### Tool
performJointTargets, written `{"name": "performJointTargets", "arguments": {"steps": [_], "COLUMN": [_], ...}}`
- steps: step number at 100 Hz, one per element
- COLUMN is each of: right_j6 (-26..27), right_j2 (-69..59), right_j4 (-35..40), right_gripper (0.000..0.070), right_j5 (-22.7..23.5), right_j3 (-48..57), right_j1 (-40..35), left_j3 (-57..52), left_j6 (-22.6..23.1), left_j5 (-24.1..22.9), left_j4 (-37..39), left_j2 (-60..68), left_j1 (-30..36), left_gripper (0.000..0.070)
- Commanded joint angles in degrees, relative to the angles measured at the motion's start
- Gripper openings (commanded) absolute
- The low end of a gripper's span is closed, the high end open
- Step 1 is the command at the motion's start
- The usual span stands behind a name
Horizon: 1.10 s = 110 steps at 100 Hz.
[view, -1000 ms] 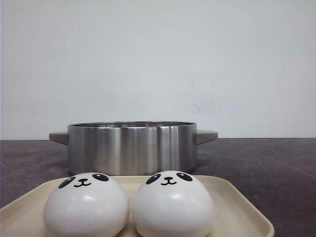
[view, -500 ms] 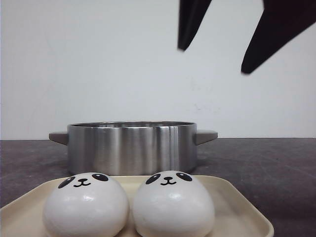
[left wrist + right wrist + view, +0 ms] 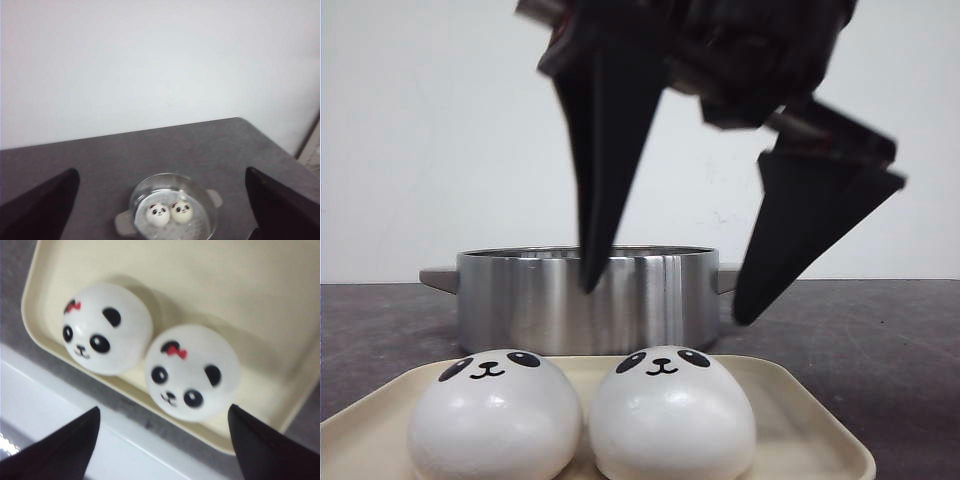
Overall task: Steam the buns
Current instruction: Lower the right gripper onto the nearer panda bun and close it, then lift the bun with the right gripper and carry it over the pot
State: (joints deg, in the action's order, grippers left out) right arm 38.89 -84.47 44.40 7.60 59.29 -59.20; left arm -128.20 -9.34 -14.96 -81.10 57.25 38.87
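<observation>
Two glossy white dome-shaped panda-face buns [image 3: 494, 417] [image 3: 671, 415] sit touching on a smooth cream plastic tray [image 3: 798, 415], w/ a brushed steel pot [image 3: 588, 297] behind, two more buns [image 3: 158, 212] [image 3: 181, 211] inside. Right black gripper [image 3: 665, 290] hangs above the tray pair, fingers spread wide, partly blocking the pot. Left gripper [image 3: 162, 210] also spread wide.

Lab-type test setup, bare white wall [image 3: 440, 130], dark grey table [image 3: 880, 340], w/ staged kitchen props

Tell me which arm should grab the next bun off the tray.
Right, probably. The right gripper hangs open directly above the two buns on the tray. The left gripper, also open, looks down from farther off at the pot, which already holds two buns.
</observation>
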Motion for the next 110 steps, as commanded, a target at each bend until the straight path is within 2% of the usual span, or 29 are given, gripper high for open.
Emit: {"name": "performJointTargets", "arguments": {"steps": [1,30,40,58,67,88,92,95,101,110], "right_j6": [0.8,1.0,1.4,2.4,2.3,1.5,1.4,1.2,-0.1,-2.7], "right_j2": [-2.0,-6.6,-7.0,-7.0,-8.3,-11.9,-12.3,-12.6,-12.8,-12.9], "right_j4": [-0.2,-0.5,-0.8,-1.0,-0.9,-0.8,-0.9,-0.9,-1.2,-2.4], "right_gripper": [0.0510,0.0507,0.0448,0.0431,0.0375,0.0367,0.0324,0.0246,0.0005,0.0015], "right_j5": [0.3,1.2,0.5,-1.4,-0.3,2.1,1.9,1.9,1.6,1.6], "right_j3": [0.5,0.5,0.5,0.5,0.5,0.5,0.5,0.5,0.5,0.5], "right_j1": [-0.5,-0.5,-0.3,0.9,1.8,3.1,3.1,3.1,3.1,3.1], "left_j3": [-1.3,-1.3,-1.3,-1.3,-1.3,-1.3,-1.3,-1.3,-1.3,-1.3], "left_j6": [1.0,2.4,2.8,2.9,2.9,2.9,2.9,2.9,2.9,2.9], "left_j5": [-0.3,-0.2,-0.2,-0.2,-0.2,-0.2,-0.1,0.0,0.0,0.0], "left_j4": [-0.6,-1.5,-1.4,-1.4,-1.4,-1.4,-1.5,-1.5,-1.5,-1.5], "left_j2": [0.4,0.5,0.5,0.5,0.5,0.5,0.5,0.5,0.5,0.5], "left_j1": [0.4,0.4,0.4,0.4,0.4,0.4,0.4,0.4,0.4,0.4], "left_gripper": [0.0672,0.0672,0.0672,0.0672,0.0672,0.0672,0.0672,0.0672,0.0672,0.0672]}}
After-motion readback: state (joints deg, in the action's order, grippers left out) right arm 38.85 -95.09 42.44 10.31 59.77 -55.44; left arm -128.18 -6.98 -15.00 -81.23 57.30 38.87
